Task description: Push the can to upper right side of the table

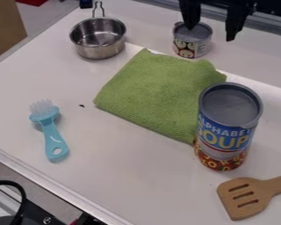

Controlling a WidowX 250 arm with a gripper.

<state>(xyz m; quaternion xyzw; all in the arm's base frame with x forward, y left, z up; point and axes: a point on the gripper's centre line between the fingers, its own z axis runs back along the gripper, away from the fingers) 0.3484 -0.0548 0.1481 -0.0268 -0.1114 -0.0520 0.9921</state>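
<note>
Clock directions as I read them in my camera view, 12 at the top edge, centred on the view. On the worktop (125, 180), left to right: between 8 and 9 o'clock, a blue brush (53, 138), bristles towards 12, handle between 5 and 6. At 11, a metal pan (99, 38), its handle pointing to 12. About the centre, a green cloth (157, 90), lying flat. At 1 o'clock, just beyond the cloth, the small can (191, 46), upright. Above it hang my fingers (235, 24), apart: one overlaps the can's lid in view, the other stands to its right, not touching it; contact of the first I cannot tell. Between 3 and 4, a tall can (225, 136), upright at the cloth's right edge. Between 4 and 5, a slotted wooden spatula (251, 184), handle towards 2.
</note>
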